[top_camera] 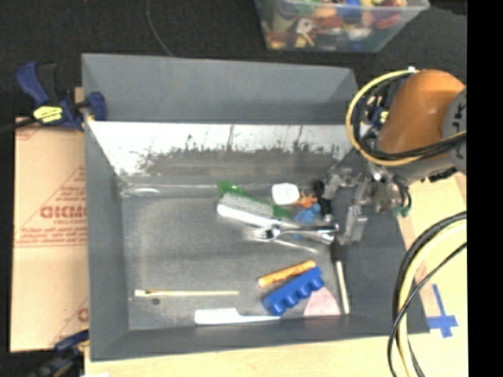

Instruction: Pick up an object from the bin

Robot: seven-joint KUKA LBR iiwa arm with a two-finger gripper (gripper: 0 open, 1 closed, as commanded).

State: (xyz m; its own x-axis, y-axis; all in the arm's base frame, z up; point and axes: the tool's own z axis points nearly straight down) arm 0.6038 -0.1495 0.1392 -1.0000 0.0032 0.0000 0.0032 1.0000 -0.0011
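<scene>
My gripper (348,214) hung low at the right of the bin (173,242), beside a silvery utensil (287,231), nothing lifted yet, and whether it was parted or closed I couldn't tell.

The arm (445,160) is reaching in from the right side of the camera view, its wrist wearing an orange cover (420,112) that is sitting high at the upper right. A loop of yellow and black cables (355,120) is curving round the cover's left edge, and more black cables (405,281) are trailing down along the right. Below the cover the grey metal hand (350,210) is hanging downward and slightly to the left.
</scene>
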